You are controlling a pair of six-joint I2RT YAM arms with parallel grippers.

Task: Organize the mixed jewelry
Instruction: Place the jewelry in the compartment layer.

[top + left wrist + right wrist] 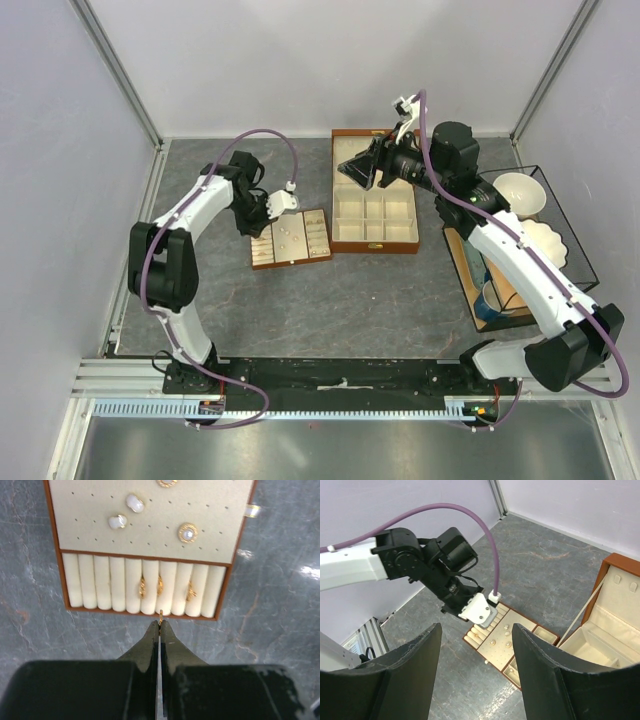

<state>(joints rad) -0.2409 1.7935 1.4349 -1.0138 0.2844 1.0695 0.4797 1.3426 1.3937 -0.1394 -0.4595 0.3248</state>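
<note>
The mixed jewelry lies on the flat cream slotted tray (150, 540): pale and gold earrings (187, 532) on its pinhole pad and thin gold rings (160, 585) stuck in its cream rolls. My left gripper (160, 624) is shut on a tiny gold piece (161, 614) that sticks out of its tips, just off the tray's roll edge. In the top view the left gripper (268, 222) hangs over the tray's (292, 240) left end. My right gripper (357, 168) hovers open and empty over the brown wooden box (374, 212), looking towards the tray (500, 649).
A small gold pull knob sticks out from the tray's side. A black wire rack (560, 215) at the right holds white bowls (520, 190) and a blue cup (487, 300). The box lid (620, 587) stands raised. Walls close in the table on three sides.
</note>
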